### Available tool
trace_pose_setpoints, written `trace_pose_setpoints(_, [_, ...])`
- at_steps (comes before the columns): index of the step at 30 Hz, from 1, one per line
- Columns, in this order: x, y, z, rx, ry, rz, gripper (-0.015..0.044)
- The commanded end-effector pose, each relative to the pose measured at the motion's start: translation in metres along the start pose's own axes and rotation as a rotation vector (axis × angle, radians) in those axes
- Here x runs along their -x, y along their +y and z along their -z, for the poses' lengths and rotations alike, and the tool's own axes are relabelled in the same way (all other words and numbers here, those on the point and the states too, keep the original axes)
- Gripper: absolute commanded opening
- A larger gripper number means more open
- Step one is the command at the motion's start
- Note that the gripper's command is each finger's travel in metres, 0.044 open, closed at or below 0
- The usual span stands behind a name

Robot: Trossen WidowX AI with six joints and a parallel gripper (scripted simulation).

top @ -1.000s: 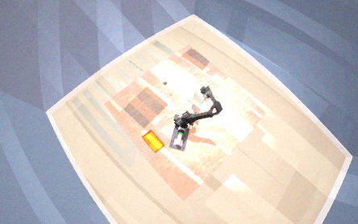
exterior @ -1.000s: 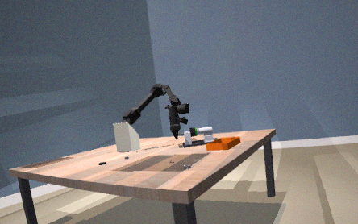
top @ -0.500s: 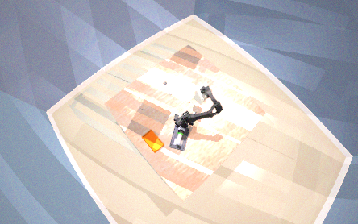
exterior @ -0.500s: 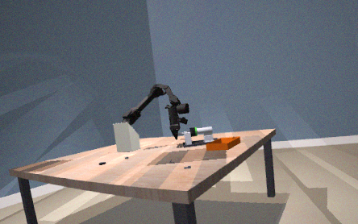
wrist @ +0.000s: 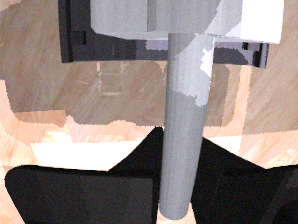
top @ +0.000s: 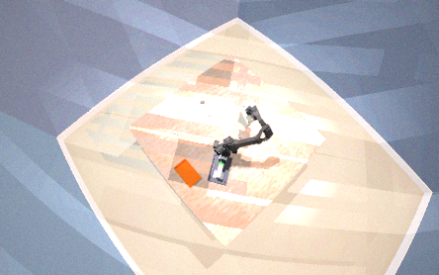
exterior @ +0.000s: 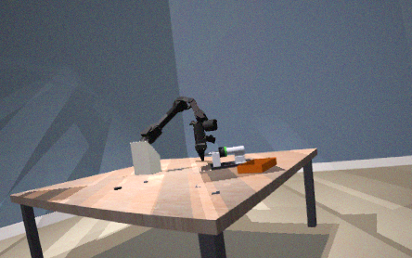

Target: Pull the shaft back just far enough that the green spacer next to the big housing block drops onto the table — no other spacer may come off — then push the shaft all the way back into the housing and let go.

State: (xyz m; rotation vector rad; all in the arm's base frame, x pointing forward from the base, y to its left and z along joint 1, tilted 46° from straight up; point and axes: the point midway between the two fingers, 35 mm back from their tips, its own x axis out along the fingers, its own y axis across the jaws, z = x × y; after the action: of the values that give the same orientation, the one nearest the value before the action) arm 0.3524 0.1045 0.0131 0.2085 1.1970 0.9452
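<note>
The grey shaft sticks out of the near grey support block. My gripper is shut on the shaft near its free end. The green spacer stands upright against the white housing block, with a black spacer beside it on the gripper side. The assembly sits on a dark base plate. The wrist view does not show the spacers. Whether the shaft still passes through the green spacer is too small to tell.
An orange tray lies beside the assembly. The arm's pale base block stands behind the gripper. Small dark pieces lie on the table, well away from the assembly.
</note>
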Motion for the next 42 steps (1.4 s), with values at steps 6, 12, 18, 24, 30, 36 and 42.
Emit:
trace_pose_setpoints(6, [0.0003,0.0003,0.0017,0.004,0.002,0.002,0.0])
trace_pose_setpoints(12, [0.0003,0.0003,0.0023,0.004,0.002,0.002,0.0])
trace_pose_setpoints(18, [0.0003,0.0003,0.0029,0.004,0.002,0.002,0.0])
trace_pose_setpoints(24, [0.0003,0.0003,0.0035,0.004,0.002,0.002,0.0])
trace_pose_setpoints(30, [0.0003,0.0003,0.0041,0.004,0.002,0.002,0.0])
trace_pose_setpoints(36, [0.0003,0.0003,0.0047,0.004,0.002,0.002,0.0])
trace_pose_setpoints(42, [0.0003,0.0003,0.0053,0.004,0.002,0.002,0.0])
